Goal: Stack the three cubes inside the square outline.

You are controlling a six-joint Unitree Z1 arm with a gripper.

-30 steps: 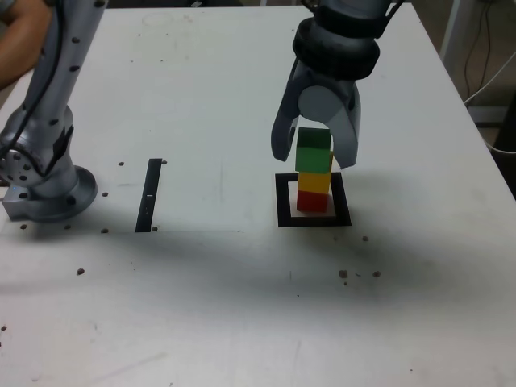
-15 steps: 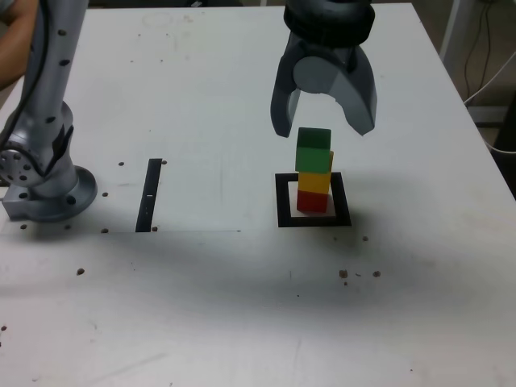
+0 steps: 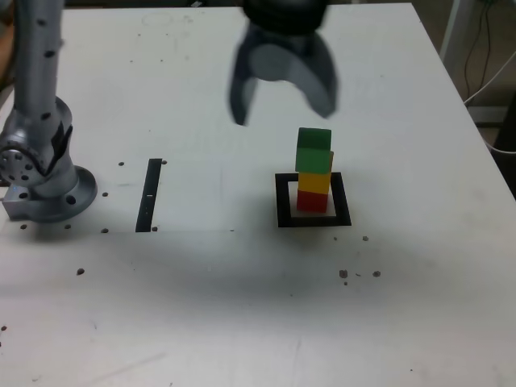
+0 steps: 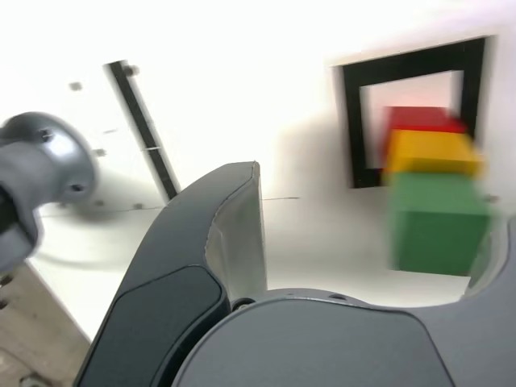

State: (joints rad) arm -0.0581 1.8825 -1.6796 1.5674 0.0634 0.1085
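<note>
Scanning the exterior view from its left, you get the arm's grey metal base (image 3: pixel 44 181) bolted on a matte white table (image 3: pixel 201 306) speckled with small dark bits. Next comes a narrow black strip (image 3: pixel 149 194), flat on the surface, down and toward that view's left of the gripper (image 3: pixel 282 95). Your gripper hangs blurred above the table, its dark curved jaws spread wide with nothing between them. Below it, toward the exterior view's right, sits the square outline (image 3: pixel 314 218), a thick black border with a white centre. Inside stands the stack: red cube (image 3: pixel 313 201) at the bottom, yellow cube (image 3: pixel 314 181) on it, green cube (image 3: pixel 314 150) on top, all matte and sitting slightly offset. Past the table's far right edge you see cables (image 3: pixel 484 76) and some floor.
</note>
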